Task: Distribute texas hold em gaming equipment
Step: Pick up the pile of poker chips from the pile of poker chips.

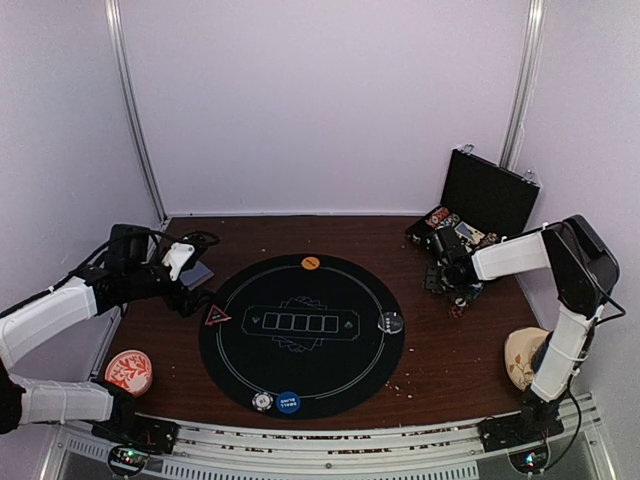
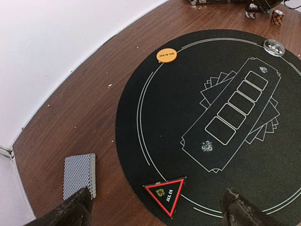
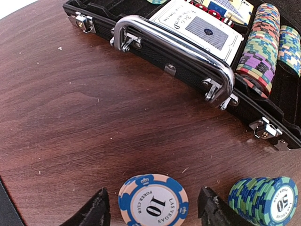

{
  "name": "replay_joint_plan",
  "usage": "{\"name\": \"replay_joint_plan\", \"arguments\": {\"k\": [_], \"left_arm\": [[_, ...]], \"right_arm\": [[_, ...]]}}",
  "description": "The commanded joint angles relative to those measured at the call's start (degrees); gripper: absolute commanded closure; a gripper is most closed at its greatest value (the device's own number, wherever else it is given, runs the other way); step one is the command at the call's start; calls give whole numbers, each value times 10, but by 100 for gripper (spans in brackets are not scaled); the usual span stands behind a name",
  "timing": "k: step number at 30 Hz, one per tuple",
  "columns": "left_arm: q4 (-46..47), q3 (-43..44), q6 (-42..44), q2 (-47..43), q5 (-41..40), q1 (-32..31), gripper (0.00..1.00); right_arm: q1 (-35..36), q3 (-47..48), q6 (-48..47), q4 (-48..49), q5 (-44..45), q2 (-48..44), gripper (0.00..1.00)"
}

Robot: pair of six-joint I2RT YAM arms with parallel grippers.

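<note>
Closest in the overhead view, on the near rim of the round black felt mat (image 1: 340, 370): blue button disc (image 1: 288, 402) beside a striped poker chip (image 1: 263, 401). Left wrist: left gripper (image 2: 155, 214) spread open, red triangle marker (image 2: 164, 195) framed between its fingers, grey-blue-backed card deck (image 2: 80, 175) on the brown wooden desk (image 2: 84, 108) alongside. Right wrist: right gripper (image 3: 153, 209) open, straddling a flat blue-and-white "10" chip (image 3: 153, 202).

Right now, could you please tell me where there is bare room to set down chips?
Bare wood lies between the mat and the back wall, and right of the mat toward the near edge. Crowded around the case.
</note>
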Motion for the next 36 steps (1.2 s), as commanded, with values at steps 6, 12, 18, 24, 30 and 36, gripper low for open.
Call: {"name": "replay_joint_plan", "arguments": {"k": [6,12,18,24,30,36], "left_arm": [[30,-6,7,1,8,2,2],[30,-6,7,1,8,3,2],[31,-6,8,3,9,3,2],[30,-6,7,0,9,2,2],[31,-6,8,2,9,3,2],[31,-6,8,2,8,3,2]], "right_arm": [[-5,14,-11,13,12,8,41],[-5,15,-12,12,16,9,45],[-5,17,-13,12,15,11,51],[-5,17,-13,12,17,8,57],[-5,18,-13,8,16,9,63],[-5,22,-13,1,18,15,63]]}}
